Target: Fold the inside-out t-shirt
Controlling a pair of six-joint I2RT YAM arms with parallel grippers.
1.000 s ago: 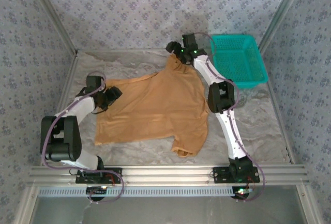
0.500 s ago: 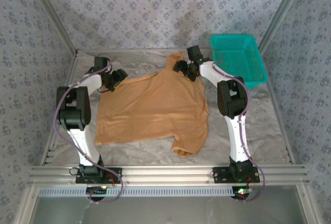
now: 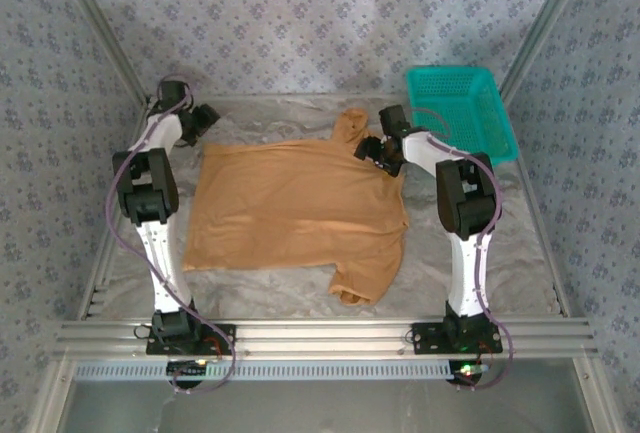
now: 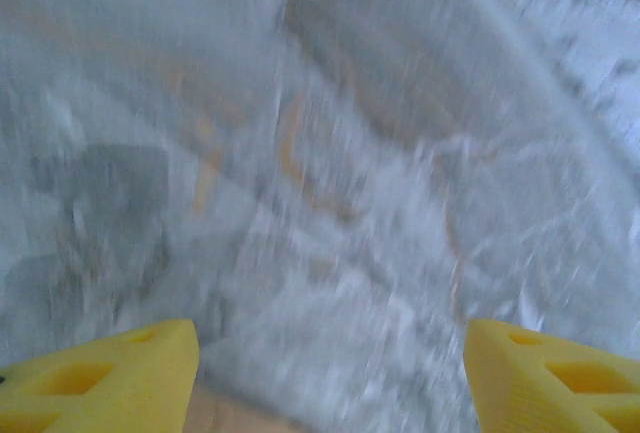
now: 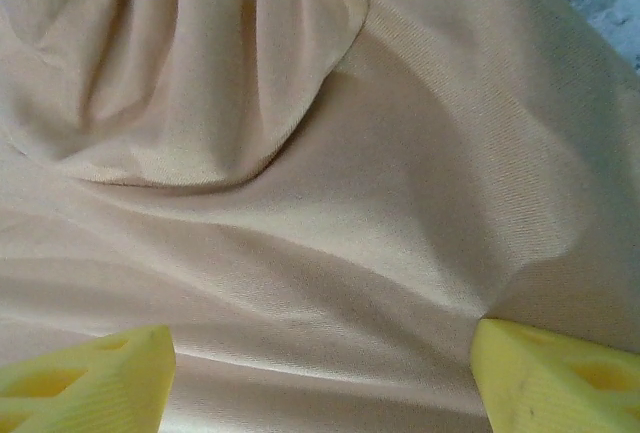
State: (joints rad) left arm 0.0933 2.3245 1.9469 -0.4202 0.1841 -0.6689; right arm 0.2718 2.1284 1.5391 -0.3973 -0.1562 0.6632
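One t-shirt, plain tan to orange-brown, no print, spread mostly flat across the middle of the desk. Broad, roughly rectangular body. One short sleeve crumpled at the near right corner, one bunched lump of cloth poking up at the far edge. Soft matte knit up close in the right wrist view, with a fine weave, a curved seam, and deep rounded folds at upper left.

Desk draped in a pale, crinkled, papery sheet. One teal plastic mesh basket, rectangular, at the far right corner, apart from the shirt.

Two arms, white and black.

Left end effector at the far left, just beside the shirt's far left corner. Released, with two yellow wedge-shaped fingers spread wide over blurred pale sheet and a sliver of tan at the bottom edge.

Right end effector over the shirt's far right part, near the lump. Also released, with two yellow fingers far apart, cloth lying slack between them, nothing pinched.
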